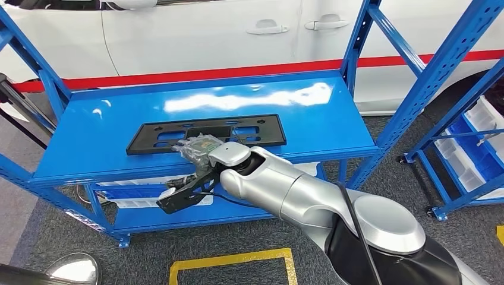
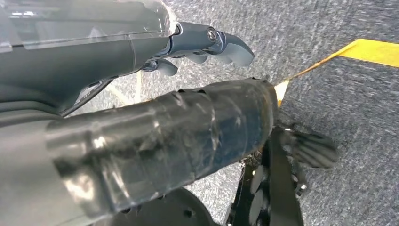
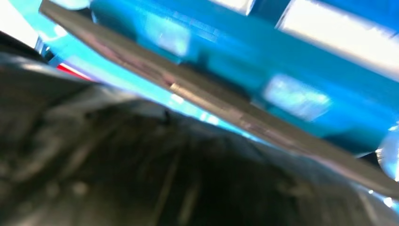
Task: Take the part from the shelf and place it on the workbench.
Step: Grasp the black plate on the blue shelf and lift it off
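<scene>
the blue shelf [image 1: 333, 127] stands by a white car [image 1: 196, 35]. my right hand [image 1: 199, 151] is moving at the black plate holder [image 1: 178, 135] at the front edge, ready to grab. i can't tell how my fingers sit.

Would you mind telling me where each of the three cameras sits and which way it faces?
Head view: high on the body, looking forward and down at the blue shelf, the black part, the right arm and right robot hand.
Left wrist view: behind the left robot hand, facing grey floor.
Right wrist view: behind the right robot hand, close to the part's edge.
Head and right wrist views share part and shelf.
</scene>
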Motion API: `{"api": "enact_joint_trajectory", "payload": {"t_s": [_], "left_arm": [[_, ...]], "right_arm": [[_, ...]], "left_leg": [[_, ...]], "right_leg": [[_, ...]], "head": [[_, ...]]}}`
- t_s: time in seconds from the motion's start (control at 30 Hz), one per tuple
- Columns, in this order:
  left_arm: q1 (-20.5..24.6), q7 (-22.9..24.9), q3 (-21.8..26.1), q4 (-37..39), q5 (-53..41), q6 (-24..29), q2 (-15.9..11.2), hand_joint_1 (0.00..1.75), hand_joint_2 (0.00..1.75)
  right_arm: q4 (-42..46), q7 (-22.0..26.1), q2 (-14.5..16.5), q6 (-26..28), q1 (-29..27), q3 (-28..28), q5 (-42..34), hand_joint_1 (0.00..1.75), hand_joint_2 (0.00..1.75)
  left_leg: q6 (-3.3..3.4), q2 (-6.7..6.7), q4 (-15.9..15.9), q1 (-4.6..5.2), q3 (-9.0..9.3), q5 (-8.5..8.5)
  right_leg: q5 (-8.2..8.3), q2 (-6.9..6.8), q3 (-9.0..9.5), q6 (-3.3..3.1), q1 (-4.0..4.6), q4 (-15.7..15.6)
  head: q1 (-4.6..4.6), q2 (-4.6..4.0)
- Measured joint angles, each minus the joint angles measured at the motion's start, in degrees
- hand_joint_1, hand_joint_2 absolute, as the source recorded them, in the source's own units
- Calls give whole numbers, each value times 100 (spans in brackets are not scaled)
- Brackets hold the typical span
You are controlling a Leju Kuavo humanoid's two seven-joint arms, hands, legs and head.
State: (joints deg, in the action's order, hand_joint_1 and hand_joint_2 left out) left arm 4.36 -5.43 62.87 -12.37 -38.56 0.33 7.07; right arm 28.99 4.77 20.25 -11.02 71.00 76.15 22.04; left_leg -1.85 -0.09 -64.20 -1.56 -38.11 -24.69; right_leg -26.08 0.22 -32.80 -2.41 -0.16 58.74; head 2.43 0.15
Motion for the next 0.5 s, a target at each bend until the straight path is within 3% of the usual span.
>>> {"api": "enact_joint_trajectory", "payload": {"t_s": [0.07,0.17,0.23,0.33,0.37,0.4,0.43,0.5], "left_arm": [[8,-18,1,0,-1,-2,-1,0,0],[18,-14,4,0,-15,8,-1,0,0],[8,-1,16,0,-27,21,1,0,0],[4,0,43,0,-38,26,1,0,0],[5,-8,50,0,-44,26,-1,0,0],[5,-20,58,0,-50,24,-2,0,0],[5,-31,68,0,-55,21,-3,0,0],[4,-49,84,0,-61,9,-1,0,0]], "right_arm": [[-181,95,-16,67,141,-30,10,0,0],[-395,235,-95,113,295,-160,60,0,0],[-489,287,-191,112,374,-312,147,0,0],[-607,311,-374,81,414,-528,356,0,0],[-641,316,-428,67,397,-572,420,0,0],[-671,322,-476,54,377,-608,472,0,0],[-696,328,-514,44,361,-643,510,0,0],[-732,339,-565,23,349,-722,569,0,0]], "left_leg": [[49,-5,464,18,193,145],[158,-17,525,24,216,108],[235,-13,550,2,257,94],[317,-13,560,4,296,56],[327,-19,560,8,308,44],[332,-24,559,12,326,27],[329,-29,558,16,353,8],[309,-26,557,24,415,-39]], "right_leg": [[-61,3,-12,61,21,60],[-92,-5,-19,135,38,65],[-215,-9,-99,190,29,270],[-612,-12,-654,244,-4,1294],[-666,-13,-851,250,-13,1588],[-610,-13,-962,248,-18,1690],[-447,-13,-966,237,-20,1573],[33,-14,-710,181,-10,842]], "head": [[-5,0],[-10,0],[-10,-1],[-11,-2],[-11,-1],[-11,-1],[-11,-1],[-11,-1]]}}
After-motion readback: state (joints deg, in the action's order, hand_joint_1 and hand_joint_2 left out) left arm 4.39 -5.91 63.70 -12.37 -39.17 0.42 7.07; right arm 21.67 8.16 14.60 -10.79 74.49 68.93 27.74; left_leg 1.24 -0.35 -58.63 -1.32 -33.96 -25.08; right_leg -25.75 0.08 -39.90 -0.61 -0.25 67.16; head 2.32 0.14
